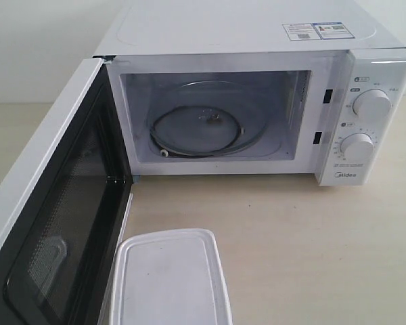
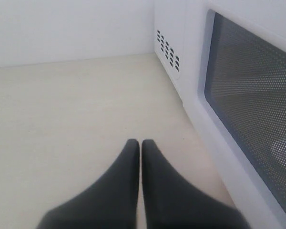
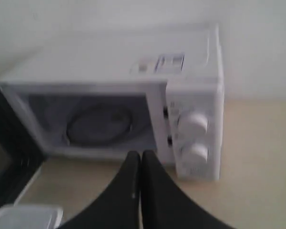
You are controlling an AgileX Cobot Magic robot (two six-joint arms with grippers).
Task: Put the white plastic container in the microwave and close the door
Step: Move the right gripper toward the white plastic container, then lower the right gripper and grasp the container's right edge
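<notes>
The white plastic container (image 1: pixel 168 279) sits lidded on the table at the front, just right of the open door (image 1: pixel 54 223); its corner also shows in the right wrist view (image 3: pixel 24 215). The microwave (image 1: pixel 271 34) stands at the back with its cavity and glass turntable (image 1: pixel 197 128) exposed. Neither gripper shows in the exterior view. My left gripper (image 2: pixel 140 143) is shut and empty, hovering over bare table beside the outer face of the door (image 2: pixel 250 109). My right gripper (image 3: pixel 141 155) is shut and empty, held well back from the microwave (image 3: pixel 133 71).
Two round knobs (image 1: pixel 371 105) sit on the microwave's right panel. Bare beige table (image 1: pixel 304 244) stretches in front of the microwave and to the container's right. A white wall (image 2: pixel 66 28) runs behind.
</notes>
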